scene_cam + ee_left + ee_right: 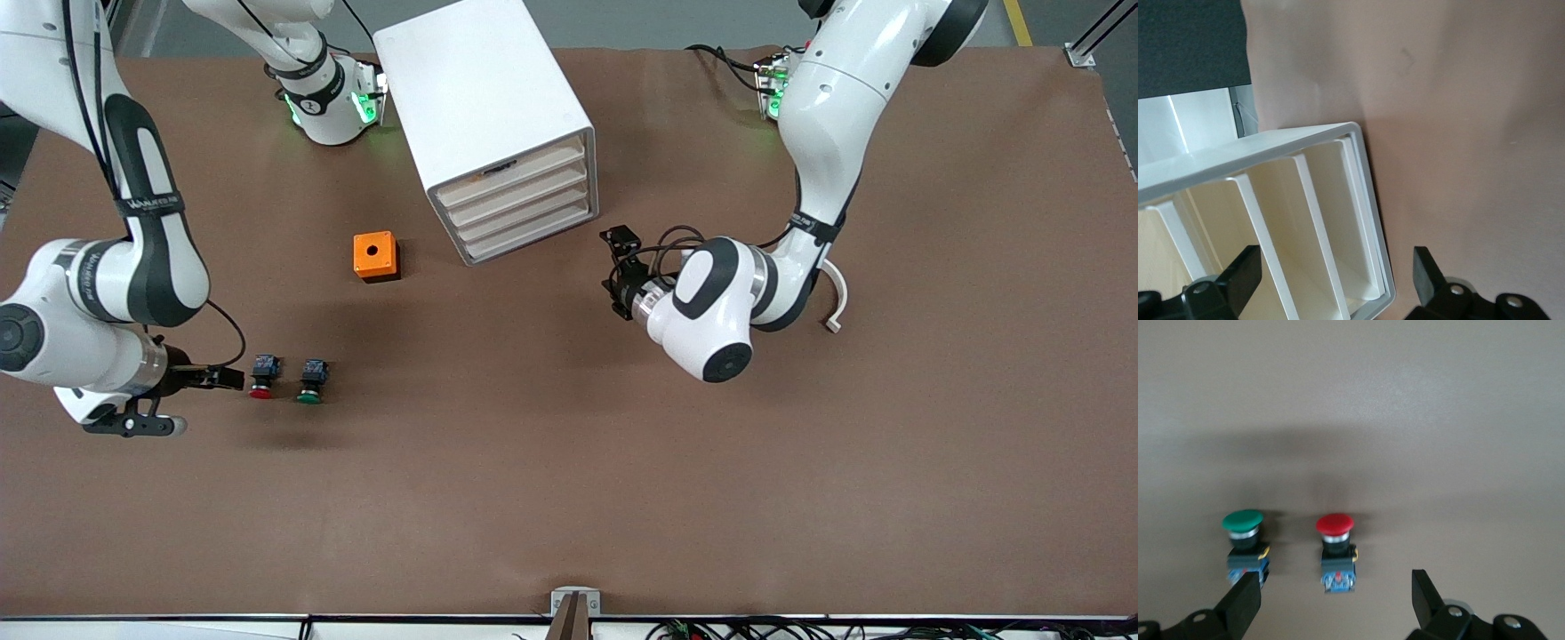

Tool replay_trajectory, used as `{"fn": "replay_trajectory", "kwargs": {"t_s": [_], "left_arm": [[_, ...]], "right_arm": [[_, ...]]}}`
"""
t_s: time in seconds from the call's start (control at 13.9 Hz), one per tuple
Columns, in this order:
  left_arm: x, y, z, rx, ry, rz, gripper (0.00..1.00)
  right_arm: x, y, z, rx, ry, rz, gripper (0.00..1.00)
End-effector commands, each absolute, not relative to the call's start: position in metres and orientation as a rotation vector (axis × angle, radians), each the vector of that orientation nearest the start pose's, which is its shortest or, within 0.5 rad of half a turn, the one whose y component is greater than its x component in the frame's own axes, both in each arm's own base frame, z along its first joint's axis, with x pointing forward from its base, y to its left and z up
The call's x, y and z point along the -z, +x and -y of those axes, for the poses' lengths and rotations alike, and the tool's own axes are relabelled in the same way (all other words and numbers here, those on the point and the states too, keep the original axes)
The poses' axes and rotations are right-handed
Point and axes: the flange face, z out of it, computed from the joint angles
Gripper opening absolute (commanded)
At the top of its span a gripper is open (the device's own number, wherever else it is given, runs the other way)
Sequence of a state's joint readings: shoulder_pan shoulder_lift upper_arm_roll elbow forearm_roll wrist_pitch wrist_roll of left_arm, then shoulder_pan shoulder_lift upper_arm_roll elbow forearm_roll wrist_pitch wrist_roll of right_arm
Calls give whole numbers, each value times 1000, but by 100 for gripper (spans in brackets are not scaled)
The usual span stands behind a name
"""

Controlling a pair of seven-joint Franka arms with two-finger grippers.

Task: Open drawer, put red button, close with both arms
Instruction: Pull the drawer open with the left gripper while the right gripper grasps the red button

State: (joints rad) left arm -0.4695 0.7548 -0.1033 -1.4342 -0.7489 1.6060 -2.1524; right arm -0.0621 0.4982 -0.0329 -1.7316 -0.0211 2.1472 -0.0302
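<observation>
The white cabinet (484,107) stands near the robots' bases with its four cream drawer fronts (524,212) all shut; the top front bears a small dark mark. My left gripper (612,265) is open and empty, level with the cabinet's front corner at the left arm's end. In the left wrist view that corner (1365,200) lies between the gripper's (1335,267) fingers. The red button (261,378) lies on the table. My right gripper (233,380) is open just beside it. In the right wrist view the red button (1335,550) lies just ahead of the gripper (1333,590).
A green-capped twin button (311,380) lies beside the red one, toward the left arm's end; it also shows in the right wrist view (1243,543). An orange box with a round hole (375,256) sits between the buttons and the cabinet. The brown table (622,462) stretches toward the front camera.
</observation>
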Motion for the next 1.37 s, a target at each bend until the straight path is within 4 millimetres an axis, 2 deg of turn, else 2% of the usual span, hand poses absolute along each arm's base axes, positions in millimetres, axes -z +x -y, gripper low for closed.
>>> {"fn": "replay_trajectory", "kwargs": {"t_s": [0.0,0.22,0.36,0.51,0.58,0.65,0.79,0.87,0.94,1.15,1.3], "left_arm": [[-244,527,430,1638,1788,-2539,100],[-232,505,456,1702,1787,-2563,100],[-224,490,472,1748,1757,-2607,98],[-220,474,489,1772,1764,-2627,92],[-217,468,496,1817,1728,-2640,85],[-215,467,498,1860,1674,-2658,83],[-217,457,510,1893,1669,-2649,73],[-218,453,513,1898,1675,-2646,62],[-217,450,515,1899,1684,-2645,58],[-211,443,520,1903,1703,-2647,56],[-210,440,522,1903,1712,-2645,27]], "right_arm": [[-260,648,64,-133,-3172,-57,100],[-235,637,65,-208,-3166,-60,100],[-224,629,64,-251,-3161,-59,100],[-216,624,63,-273,-3158,-59,100],[-213,620,62,-290,-3156,-68,100],[-211,618,61,-297,-3156,-73,100],[-206,614,62,-311,-3153,-78,100],[-201,612,62,-319,-3152,-80,100],[-199,613,62,-292,-3156,-79,100],[-191,612,62,-220,-3163,-93,100],[-187,612,61,-211,-3164,-170,100]]}}
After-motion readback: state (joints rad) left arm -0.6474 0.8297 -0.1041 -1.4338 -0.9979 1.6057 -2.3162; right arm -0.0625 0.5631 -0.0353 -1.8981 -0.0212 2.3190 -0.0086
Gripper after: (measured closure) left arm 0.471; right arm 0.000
